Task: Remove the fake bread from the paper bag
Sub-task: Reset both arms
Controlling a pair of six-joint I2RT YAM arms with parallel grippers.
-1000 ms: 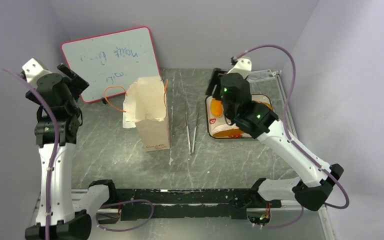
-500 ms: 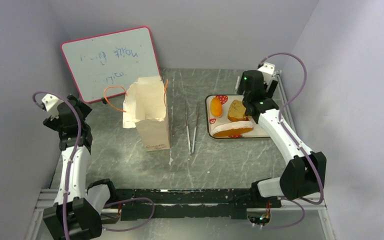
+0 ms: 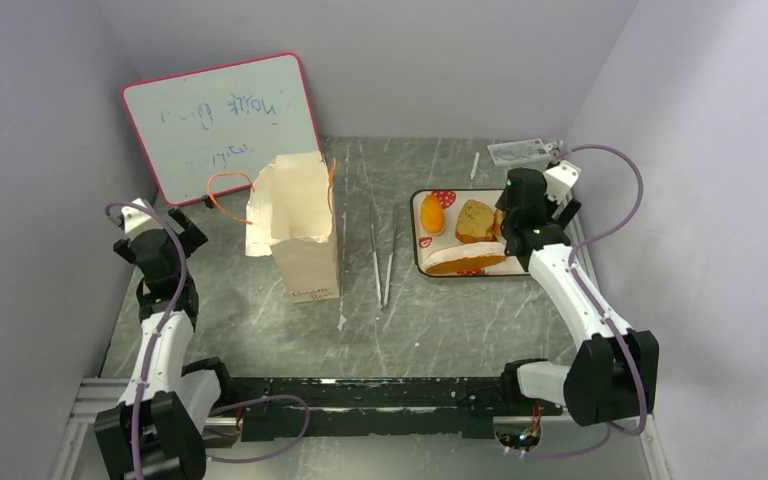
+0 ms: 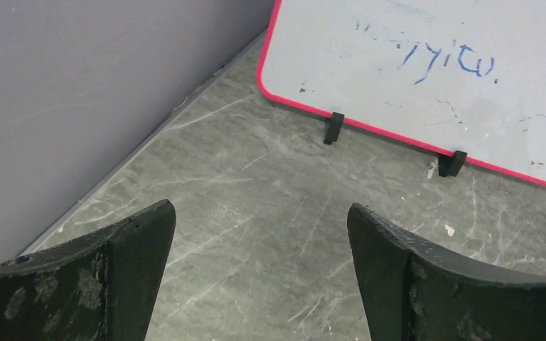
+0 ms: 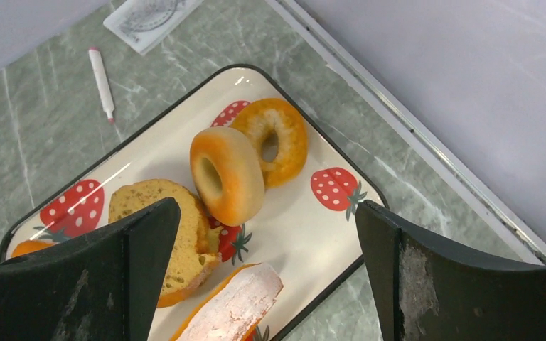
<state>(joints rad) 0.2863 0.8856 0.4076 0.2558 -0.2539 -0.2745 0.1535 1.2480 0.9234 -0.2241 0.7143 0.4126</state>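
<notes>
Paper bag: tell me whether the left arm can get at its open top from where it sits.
Probably yes. The left end effector is open and empty, only bare table lies between it and the upright paper bag, though it faces the whiteboard and must turn.

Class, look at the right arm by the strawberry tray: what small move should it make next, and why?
Probably lift the right gripper clear of the tray: its jaws stand open and empty, and the bagels rest there beside the loaf chunk.
</notes>
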